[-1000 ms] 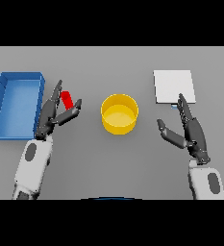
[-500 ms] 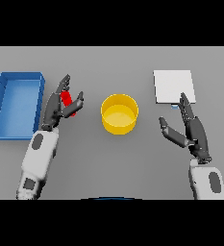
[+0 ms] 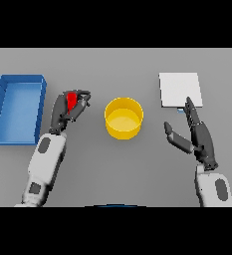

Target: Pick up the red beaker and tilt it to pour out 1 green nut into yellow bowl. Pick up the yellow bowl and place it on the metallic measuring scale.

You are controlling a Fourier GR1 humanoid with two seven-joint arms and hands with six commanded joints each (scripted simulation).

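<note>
- No brand, label or writing can be read on anything here.
- The one red beaker is small, only partly visible inside the left hand, whose fingers curl round it, between the blue tray and the yellow bowl.
- One yellow bowl, round and open, stands mid-table; it is empty.
- One metallic measuring scale, a pale square plate, lies far right.
- The right hand is released, fingers straight, just below the scale.

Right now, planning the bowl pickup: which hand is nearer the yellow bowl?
Left. The left hand, curled round the red beaker, sits just left of the yellow bowl; the right hand hangs farther right.
</note>
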